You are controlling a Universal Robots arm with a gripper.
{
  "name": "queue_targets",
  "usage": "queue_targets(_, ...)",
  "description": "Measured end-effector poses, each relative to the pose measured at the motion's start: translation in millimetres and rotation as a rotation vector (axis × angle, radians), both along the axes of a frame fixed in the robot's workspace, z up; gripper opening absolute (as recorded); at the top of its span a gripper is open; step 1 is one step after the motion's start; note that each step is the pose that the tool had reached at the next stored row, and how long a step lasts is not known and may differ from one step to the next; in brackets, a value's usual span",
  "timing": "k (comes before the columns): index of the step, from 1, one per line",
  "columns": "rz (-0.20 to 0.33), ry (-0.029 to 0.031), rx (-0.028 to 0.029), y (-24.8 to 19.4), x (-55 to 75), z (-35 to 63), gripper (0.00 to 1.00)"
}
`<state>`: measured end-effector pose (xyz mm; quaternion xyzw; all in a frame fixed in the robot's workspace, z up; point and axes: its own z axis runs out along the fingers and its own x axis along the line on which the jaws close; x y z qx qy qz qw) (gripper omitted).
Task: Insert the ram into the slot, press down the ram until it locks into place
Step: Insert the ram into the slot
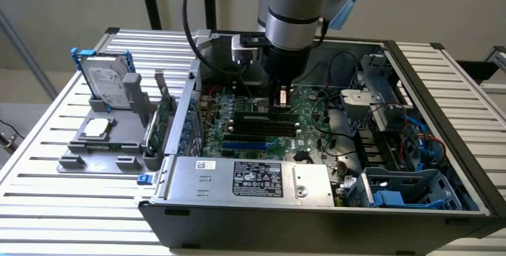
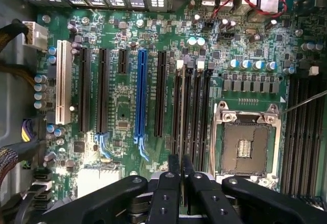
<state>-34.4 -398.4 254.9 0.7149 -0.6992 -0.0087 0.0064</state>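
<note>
We see the arm [image 1: 294, 7] reaching down into the open case [image 1: 442, 149], which sits on a slatted table [image 1: 47, 208]. The gripper [image 1: 282, 106] hangs over the board [image 1: 217, 143], at the edge of the bank of black slots [image 1: 265, 129].

In the wrist view the two fingertips [image 2: 173, 164] are drawn almost together, with only a thin dark gap between them. The ram is pinched in that gap. They line up with the slot [image 2: 179, 109] that lies closest to the blue slot [image 2: 141, 96]. Three more like it run parallel on the side of the socket [image 2: 248, 142], which stands open and bare.

In the exterior view a pale green strip, which we take for the ram [image 1: 261, 116], runs along the far row of the bank. It lies on the side away from the blue slot. The gripper tip is at the strip's end on the exterior view's right, holding it. We cannot tell whether the ram is seated, or whether the end clips are closed.

A labelled power supply [image 1: 253, 179] fills the near side of the case. On the exterior view's left, outside the case, a grey stand [image 1: 103, 143] holds a hard drive [image 1: 106, 81] upright and a card [image 1: 163, 114] on edge. A white slot [image 2: 63, 81] lies well beyond the blue one.
</note>
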Motion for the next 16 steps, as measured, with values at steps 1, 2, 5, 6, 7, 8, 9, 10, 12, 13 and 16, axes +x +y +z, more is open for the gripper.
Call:
queue_targets(1,-0.001,-0.0008,-0.0010,0.0,-0.1,-1.5,0.13)
queue_targets(2,-0.002,-0.0015,-0.0020,0.1,0.0,-2.9,0.13)
queue_targets(5,-0.011,-0.0024,-0.0054,0.1,-0.1,-5.7,0.13)
queue_targets(6,-0.014,-0.0027,-0.0062,0.1,-0.1,-6.4,0.13)
queue_targets(7,-0.016,-0.0028,-0.0073,0.1,-0.1,-6.9,0.13)
queue_targets(8,-0.018,-0.0030,-0.0083,0.1,-0.1,-7.4,0.13)
queue_targets(9,-0.019,-0.0031,-0.0095,0.2,-0.1,-7.8,0.13)
queue_targets(10,-0.019,-0.0032,-0.0101,0.2,-0.1,-8.1,0.13)
queue_targets(12,-0.020,-0.0033,-0.0111,0.1,-0.1,-8.4,0.13)
queue_targets(13,-0.020,-0.0033,-0.0111,0.1,-0.1,-8.6,0.13)
queue_targets(16,-0.020,-0.0038,-0.0108,0.2,-0.1,-9.7,0.13)
